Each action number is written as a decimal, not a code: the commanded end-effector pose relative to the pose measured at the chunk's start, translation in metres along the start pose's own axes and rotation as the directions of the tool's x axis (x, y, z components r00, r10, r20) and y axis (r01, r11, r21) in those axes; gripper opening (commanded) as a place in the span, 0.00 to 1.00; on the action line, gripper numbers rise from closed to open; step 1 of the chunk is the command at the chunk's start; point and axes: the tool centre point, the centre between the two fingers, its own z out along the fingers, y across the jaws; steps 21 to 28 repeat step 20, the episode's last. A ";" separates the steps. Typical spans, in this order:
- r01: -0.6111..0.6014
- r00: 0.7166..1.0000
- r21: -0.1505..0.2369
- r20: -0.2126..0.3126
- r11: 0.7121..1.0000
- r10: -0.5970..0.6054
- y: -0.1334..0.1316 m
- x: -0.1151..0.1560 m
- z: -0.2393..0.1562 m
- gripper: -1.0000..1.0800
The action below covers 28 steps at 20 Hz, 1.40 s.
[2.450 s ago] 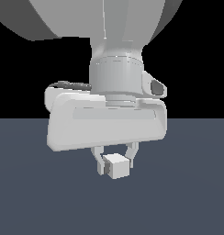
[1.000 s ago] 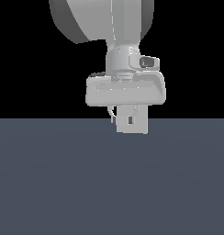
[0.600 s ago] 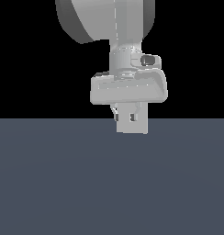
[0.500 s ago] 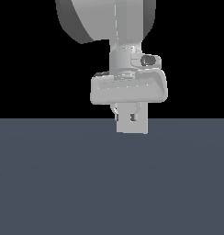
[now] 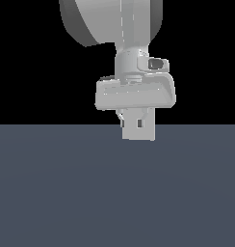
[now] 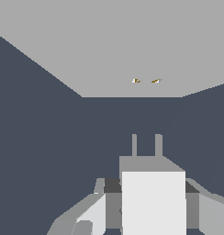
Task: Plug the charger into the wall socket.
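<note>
Charger sits pinched between the gripper's fingers, its two prongs pointing straight ahead toward the wall socket; in the wrist view the socket plate fills the far end of the scene as a broad light grey face, and two tiny marks on it, which I judge to be the slots, lie nearly in line with the prongs but a little above them in the picture; dark floor shows between prong tips and plate, so plug and socket are apart, not touching. The prongs' axis runs along the approach line, so the coming move turns on a straight push forward, with a slight trim to bring the prongs level with the slots.

In the exterior view the gripper hangs just over the dark floor; a pale block shows below the hand, but whether that is socket plate or charger I cannot tell; the jaws are closed onto the charger, not spread.
</note>
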 end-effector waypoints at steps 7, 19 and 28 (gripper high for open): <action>0.000 1.000 0.000 0.000 1.000 0.000 0.000 0.022 0.000 0.00; 0.000 1.000 0.000 0.000 1.000 0.000 0.000 0.047 0.001 0.00; 0.000 1.000 0.000 0.000 1.000 0.000 0.000 0.048 0.001 0.00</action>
